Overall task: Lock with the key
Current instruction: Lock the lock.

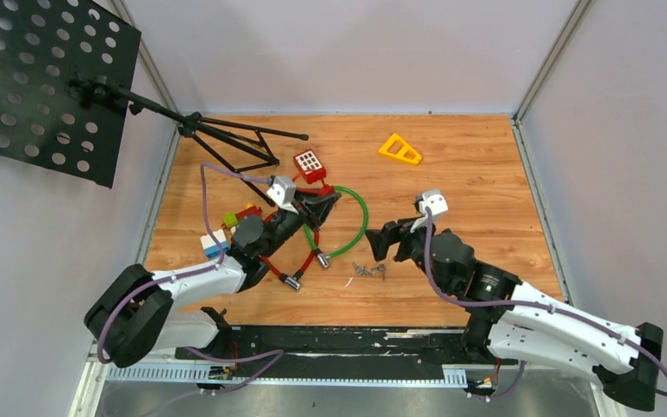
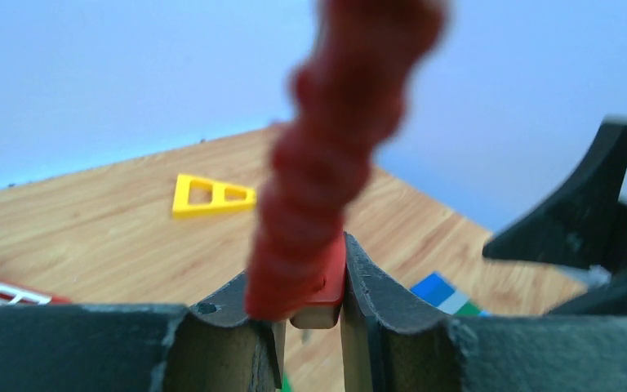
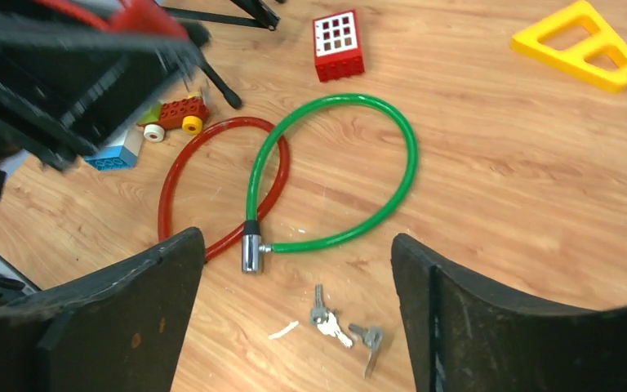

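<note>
My left gripper [image 1: 317, 205] is shut on the red cable lock [image 1: 271, 261], which rises blurred between its jaws in the left wrist view [image 2: 318, 163]. Another red lock's metal end [image 1: 291, 281] rests on the table. A green cable lock [image 1: 360, 221] lies closed in a loop, its metal cylinder [image 3: 251, 245] on the wood. Small silver keys [image 1: 369, 270] lie loose on the table, seen between my right fingers in the right wrist view [image 3: 339, 327]. My right gripper [image 1: 382, 241] is open and empty, well above and beside the keys.
A yellow triangle piece [image 1: 399, 149] lies at the back. A red block with a white grid [image 1: 309, 165] and toy bricks [image 1: 226, 230] sit near the left gripper. A black music stand [image 1: 43, 82] stands at the back left, its tripod legs [image 1: 234, 139] on the table.
</note>
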You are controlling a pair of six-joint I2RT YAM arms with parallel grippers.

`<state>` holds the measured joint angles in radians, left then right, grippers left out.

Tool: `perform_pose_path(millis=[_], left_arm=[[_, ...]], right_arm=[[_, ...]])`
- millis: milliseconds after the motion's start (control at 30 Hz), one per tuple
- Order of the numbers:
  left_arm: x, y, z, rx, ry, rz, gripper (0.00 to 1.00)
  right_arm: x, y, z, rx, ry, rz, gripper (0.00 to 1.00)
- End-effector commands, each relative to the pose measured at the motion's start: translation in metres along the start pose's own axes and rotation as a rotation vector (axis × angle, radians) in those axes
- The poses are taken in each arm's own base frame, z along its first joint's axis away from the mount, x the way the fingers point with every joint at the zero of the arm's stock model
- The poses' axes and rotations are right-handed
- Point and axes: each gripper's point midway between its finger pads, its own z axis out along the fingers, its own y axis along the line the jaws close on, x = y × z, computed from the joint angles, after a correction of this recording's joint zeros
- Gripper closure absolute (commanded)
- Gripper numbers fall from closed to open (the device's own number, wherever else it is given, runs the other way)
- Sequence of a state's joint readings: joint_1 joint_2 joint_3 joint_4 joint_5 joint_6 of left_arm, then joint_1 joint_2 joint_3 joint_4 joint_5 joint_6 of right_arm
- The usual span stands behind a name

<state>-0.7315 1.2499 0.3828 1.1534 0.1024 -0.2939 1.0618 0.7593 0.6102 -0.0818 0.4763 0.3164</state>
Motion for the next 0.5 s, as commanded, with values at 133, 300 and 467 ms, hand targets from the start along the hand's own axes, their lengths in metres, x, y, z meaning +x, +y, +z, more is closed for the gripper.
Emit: perform_pose_path(millis=[133,300,467], left_arm=[[-0.113,-0.036,0.047,0.086,-0.155,-0.183,1.00],[-0.169,-0.065,0.052,0.216,-0.269,-0.260,1.00],[-0.191,-0.073,0.040,0.273,-0.365,-0.424,1.00]], right_arm=[[-0.012,-0.031,-0.042,0.069,-0.049,0.117,0.08],[-0.035,-0.030,-0.062,-0.009,-0.181,0.189,0.04],[-0.064,-0.027,-0.081,-0.051,-0.251,0.238,0.16]])
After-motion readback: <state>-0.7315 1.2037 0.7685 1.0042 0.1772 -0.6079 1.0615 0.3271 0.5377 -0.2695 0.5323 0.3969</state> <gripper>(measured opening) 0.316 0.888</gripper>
